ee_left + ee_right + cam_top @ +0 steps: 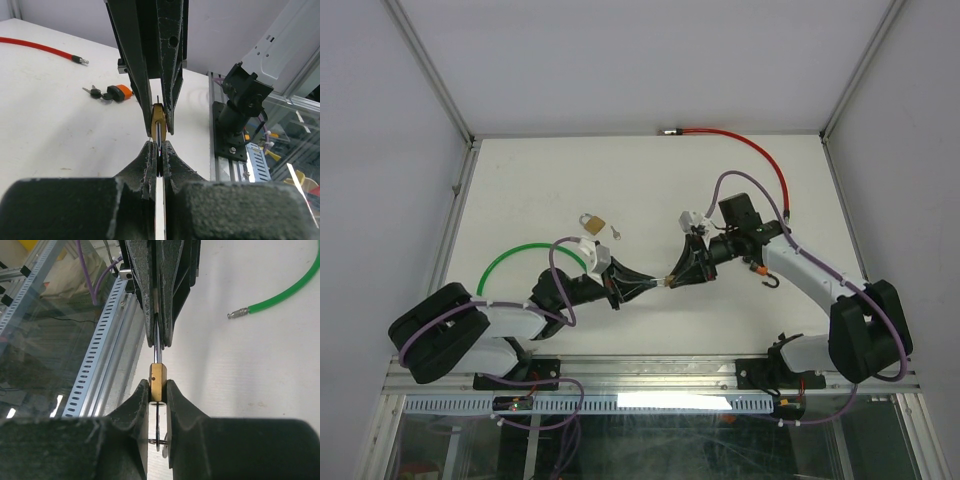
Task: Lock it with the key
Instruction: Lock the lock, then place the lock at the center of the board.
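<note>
Padlock point(158, 380), pinched in the right gripper point(157, 386), has its shackle nipped flat by the left gripper point(159, 342); key already in, turning should follow.

A red cable point(705, 130) and a green cable point(525, 248) lie well apart on the white table point(570, 170)

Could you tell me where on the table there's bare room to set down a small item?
The widest bare patch is far left, between the table's far edge, the green cable and the loose padlock. A smaller strip lies between the near rail and the centre, which is crowded: there the left end effector and right end effector meet.
</note>
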Controlling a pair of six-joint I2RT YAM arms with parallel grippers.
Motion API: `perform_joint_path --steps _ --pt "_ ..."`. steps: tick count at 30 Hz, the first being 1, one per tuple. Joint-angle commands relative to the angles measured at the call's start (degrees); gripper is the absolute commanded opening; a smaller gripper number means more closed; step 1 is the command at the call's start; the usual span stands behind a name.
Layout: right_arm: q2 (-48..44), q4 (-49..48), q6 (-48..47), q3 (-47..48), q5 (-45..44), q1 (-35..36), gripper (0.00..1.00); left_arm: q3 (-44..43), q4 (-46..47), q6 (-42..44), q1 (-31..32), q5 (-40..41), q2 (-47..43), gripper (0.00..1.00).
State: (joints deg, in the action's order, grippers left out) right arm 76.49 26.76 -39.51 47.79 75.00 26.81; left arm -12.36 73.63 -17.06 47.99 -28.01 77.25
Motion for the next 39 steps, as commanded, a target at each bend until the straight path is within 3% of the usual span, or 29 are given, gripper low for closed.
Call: perform_joint_path --steps 1,7,9,11,17,23,34,39 --pt "0.5 5.0 -10.8 6.4 1.8 -0.3 0.12 -0.5 1.7 1.7 2.9 0.3 -4.1 0.00" --pt "-2.1 8.0 -13.6 6.4 3.3 -3.1 0.66 0.3 -0.9 2.1 2.4 -0.1 -6.7 0.00" --pt "-3.5 8.2 -13.8 6.1 3.6 -4.0 0.74 0.5 -1.3 2.2 2.2 -0.1 -7.0 0.00" --pt "-4.5 8.5 -13.9 6.2 3.7 -5.1 0.76 1.0 -1.2 2.1 1.9 0.0 -7.5 0.00" --pt "-5.6 9.8 -14.5 6.2 4.1 -7.0 0.73 2.1 -1.1 1.7 0.8 1.4 -8.8 0.00" --pt "-3.1 10.1 -14.0 5.9 2.8 -5.6 0.55 2.9 0.0 1.1 0.3 3.4 -9.2 0.00" --pt "-0.8 11.7 -15.0 6.8 -0.6 -2.9 0.37 4.2 0.1 1.0 -0.2 5.5 -10.7 0.00" --pt "-0.4 12.8 -16.0 7.4 -1.0 -2.6 0.15 4.7 0.1 1.0 -0.3 5.8 -11.4 0.00"
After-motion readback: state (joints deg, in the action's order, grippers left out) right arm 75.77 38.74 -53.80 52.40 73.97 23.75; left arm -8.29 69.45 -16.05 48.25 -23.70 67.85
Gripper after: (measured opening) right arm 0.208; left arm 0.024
